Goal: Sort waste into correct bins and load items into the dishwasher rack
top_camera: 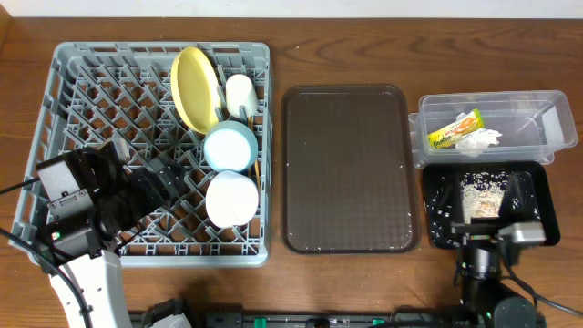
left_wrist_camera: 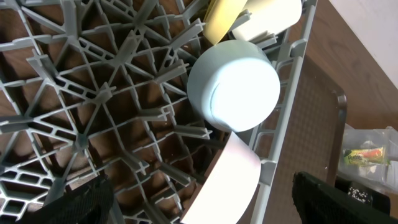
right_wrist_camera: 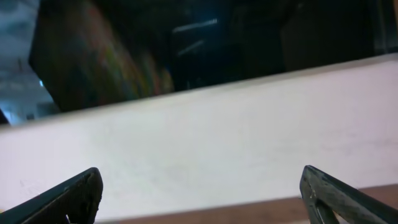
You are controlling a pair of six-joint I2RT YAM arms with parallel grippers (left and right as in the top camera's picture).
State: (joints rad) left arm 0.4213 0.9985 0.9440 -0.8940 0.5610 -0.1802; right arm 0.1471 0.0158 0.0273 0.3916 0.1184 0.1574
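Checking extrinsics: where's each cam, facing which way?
Overhead: above the table, straight down; left arm, right arm at bottom.
Left wrist: over the rack, facing the blue bowl; left fingers at bottom corners.
Right wrist: raised, facing outward to a white wall; right fingers at corners.
Shared: overhead and left wrist show the blue bowl.

Grey rack (top_camera: 118, 50), lattice-patterned; yellow plate (top_camera: 194, 87); light blue bowl (top_camera: 230, 146); white bowl (top_camera: 231, 198); white cup (top_camera: 240, 94); dark brown serving tray (top_camera: 346, 164); clear tub (top_camera: 560, 114); yellow-green-orange wrapper (top_camera: 455, 129); white tissue (top_camera: 485, 138); glossy black tray (top_camera: 537, 196) flecked with whitish crumbs (top_camera: 481, 196); brown wood-grain worktop (top_camera: 364, 46).
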